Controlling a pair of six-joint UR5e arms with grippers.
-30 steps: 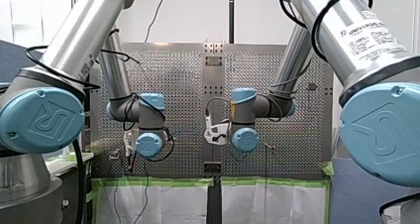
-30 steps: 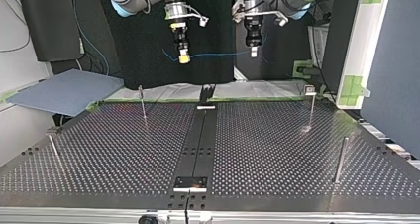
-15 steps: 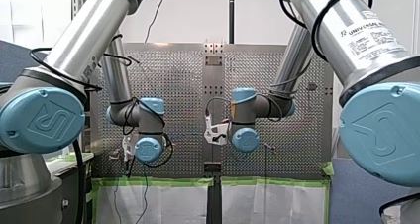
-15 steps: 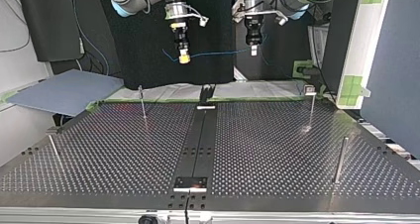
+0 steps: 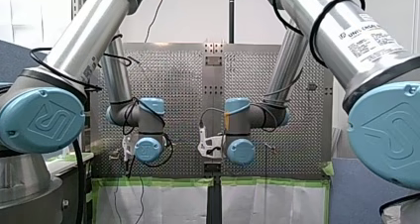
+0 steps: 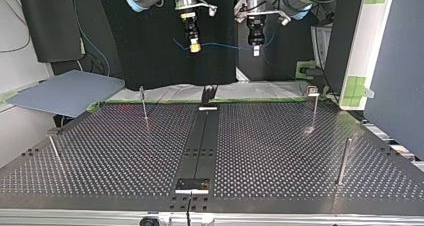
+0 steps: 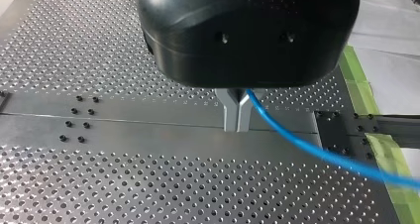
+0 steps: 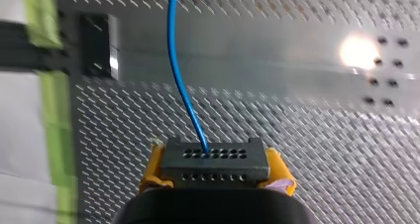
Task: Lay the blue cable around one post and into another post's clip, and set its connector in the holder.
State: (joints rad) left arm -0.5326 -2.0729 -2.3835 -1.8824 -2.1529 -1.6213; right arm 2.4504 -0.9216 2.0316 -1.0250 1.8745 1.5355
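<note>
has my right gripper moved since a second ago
Yes: in the top view my yellow-padded right gripper drew back and shifted right.

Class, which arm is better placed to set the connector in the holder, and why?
My right. My right gripper clamps the connector between yellow pads; my left gripper only pinches the cable.

blue cable (image 7: pixel 287 130) blurred and cut off, left end effector (image 7: pixel 236 126) mostly hidden
</note>
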